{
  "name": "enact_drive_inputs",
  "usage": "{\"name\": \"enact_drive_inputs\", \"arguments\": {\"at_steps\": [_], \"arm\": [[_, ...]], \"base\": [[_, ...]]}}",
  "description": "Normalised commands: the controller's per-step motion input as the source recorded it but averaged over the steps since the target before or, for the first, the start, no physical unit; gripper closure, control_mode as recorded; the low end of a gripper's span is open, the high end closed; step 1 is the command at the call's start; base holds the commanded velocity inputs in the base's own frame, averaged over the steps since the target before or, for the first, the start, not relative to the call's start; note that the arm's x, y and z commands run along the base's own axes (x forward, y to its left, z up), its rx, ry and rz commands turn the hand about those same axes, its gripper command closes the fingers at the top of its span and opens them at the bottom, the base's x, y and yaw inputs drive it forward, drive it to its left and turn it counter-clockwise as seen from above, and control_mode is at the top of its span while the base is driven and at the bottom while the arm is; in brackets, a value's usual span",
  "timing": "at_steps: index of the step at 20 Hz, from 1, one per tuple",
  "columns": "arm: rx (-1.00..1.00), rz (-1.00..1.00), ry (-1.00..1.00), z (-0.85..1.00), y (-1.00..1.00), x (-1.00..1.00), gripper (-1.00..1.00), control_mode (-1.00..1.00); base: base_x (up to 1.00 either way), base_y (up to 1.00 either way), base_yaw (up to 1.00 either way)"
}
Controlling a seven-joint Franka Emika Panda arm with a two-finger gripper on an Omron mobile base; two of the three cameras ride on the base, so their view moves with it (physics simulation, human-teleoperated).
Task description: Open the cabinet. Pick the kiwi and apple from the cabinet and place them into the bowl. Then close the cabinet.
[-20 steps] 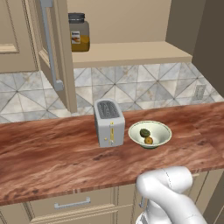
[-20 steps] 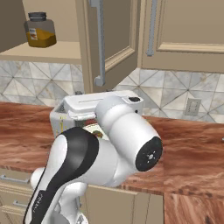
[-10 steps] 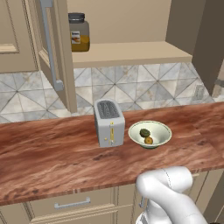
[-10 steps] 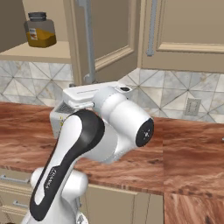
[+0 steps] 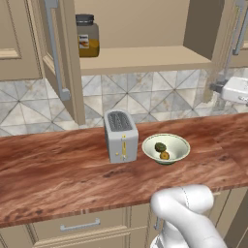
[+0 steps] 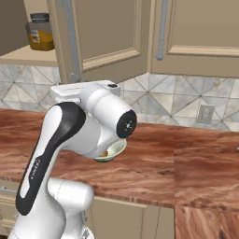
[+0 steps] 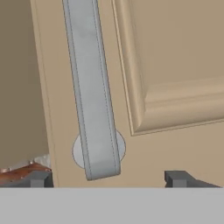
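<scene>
While one kiwi (image 5: 160,146) and one apple (image 5: 165,155) sit in the single bowl (image 5: 178,144), the wide-open, empty gripper (image 7: 107,178) has swung left to face a cabinet (image 7: 170,78) door handle (image 7: 93,96).

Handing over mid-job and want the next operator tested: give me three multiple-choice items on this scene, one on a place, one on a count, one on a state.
1. Where does the dark-lidded jar with orange contents stand?
A. on the cabinet shelf
B. in the bowl
C. on the toaster

2. How many small fruits lie in the wide pale cream-green bowl?
A. none
B. two
C. four

3. How do the doors of the tan upper wall cabinet stand?
A. both shut
B. swung open
C. taken off

Answers: 1 A, the jar sits on the shelf. 2 B, the dark olive kiwi and yellow-orange apple lie inside. 3 B, the shelf is exposed; the open gripper faces the silver bar handle.
</scene>
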Motion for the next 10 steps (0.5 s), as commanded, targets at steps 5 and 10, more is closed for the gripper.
{"name": "enact_drive_inputs", "arguments": {"at_steps": [5,10], "arm": [[0.0,-0.01,0.01,-0.26,0.0,1.0,-1.0,-1.0],[0.0,-0.04,0.01,-0.31,0.0,1.0,-1.0,-1.0]], "base": [[0.0,0.0,0.0],[0.0,0.0,0.0]]}}
